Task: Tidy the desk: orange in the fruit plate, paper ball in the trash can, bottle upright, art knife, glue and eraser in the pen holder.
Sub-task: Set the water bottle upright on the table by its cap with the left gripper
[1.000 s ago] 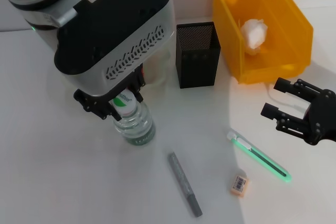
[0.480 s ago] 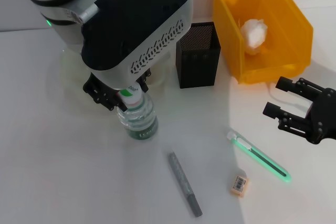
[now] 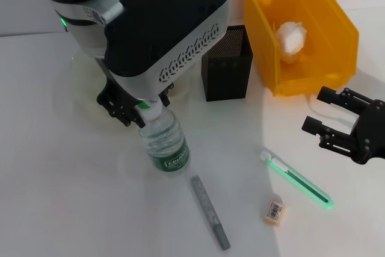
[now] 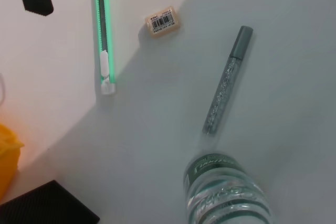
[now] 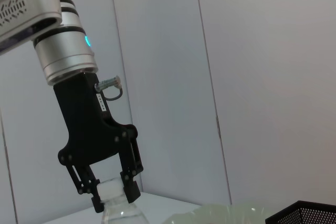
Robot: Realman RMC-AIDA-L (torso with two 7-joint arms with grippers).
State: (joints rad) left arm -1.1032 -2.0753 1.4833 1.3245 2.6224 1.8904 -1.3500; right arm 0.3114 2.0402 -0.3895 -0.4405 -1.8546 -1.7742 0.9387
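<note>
Left gripper (image 3: 142, 111) above the white tabletop (image 3: 66, 197), fingers pinching the white cap of the small clear plastic water bottle with green label (image 3: 166, 145), which stands tilted. Behind it, mostly hidden by the arm, the pale-green translucent glass fruit plate (image 5: 220, 214). Just below the bottle, a grey glittery glue stick (image 3: 211, 210) lying flat. Square black metal-mesh pen holder (image 3: 226, 62) upright, just beside the bright yellow-orange rectangular plastic trash can (image 3: 328, 23) with the crumpled white paper ball (image 3: 290, 38) inside. Green art knife (image 3: 297, 180) and tiny tan-orange eraser with barcode label (image 3: 274, 211) flat on the tabletop, near each other. Right gripper (image 3: 332, 120) hovering at the right edge, fingers spread, holding nothing.
</note>
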